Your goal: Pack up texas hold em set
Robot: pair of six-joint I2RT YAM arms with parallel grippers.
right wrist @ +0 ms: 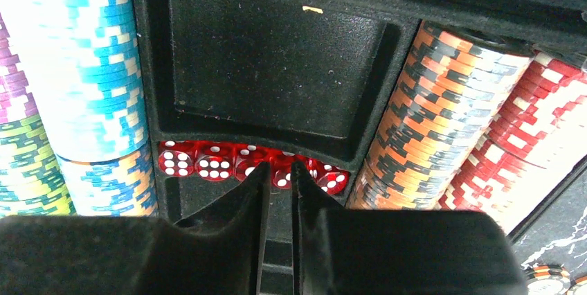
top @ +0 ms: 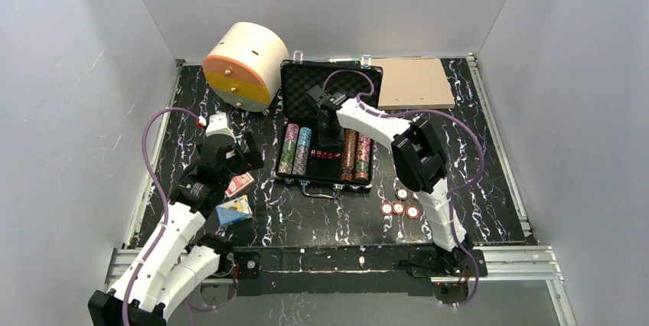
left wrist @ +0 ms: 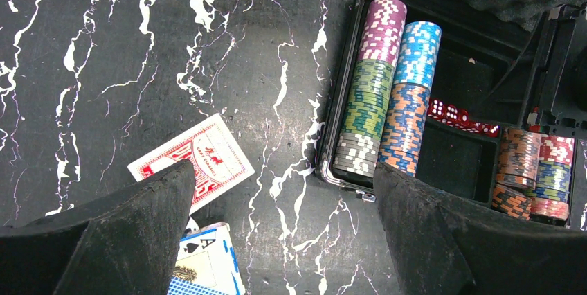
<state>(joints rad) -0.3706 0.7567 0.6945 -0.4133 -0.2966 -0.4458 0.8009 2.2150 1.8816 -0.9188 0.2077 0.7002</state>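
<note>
R arm | I am seeing right gripper (right wrist: 280, 170) nearly clenched, empty, over red dice (right wrist: 214, 161) at 6 o'clock of briefcase (top: 300, 81) card well (right wrist: 277, 73) | left gripper (left wrist: 284, 174) released above red card deck (left wrist: 197, 156) | I am planning a straight-up lift, sparing chip rows (right wrist: 443, 122).

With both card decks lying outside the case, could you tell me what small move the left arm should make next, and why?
Probably lower the open left gripper onto the red deck, which lies on the table beside its left finger; the case's middle compartment sits empty.
</note>
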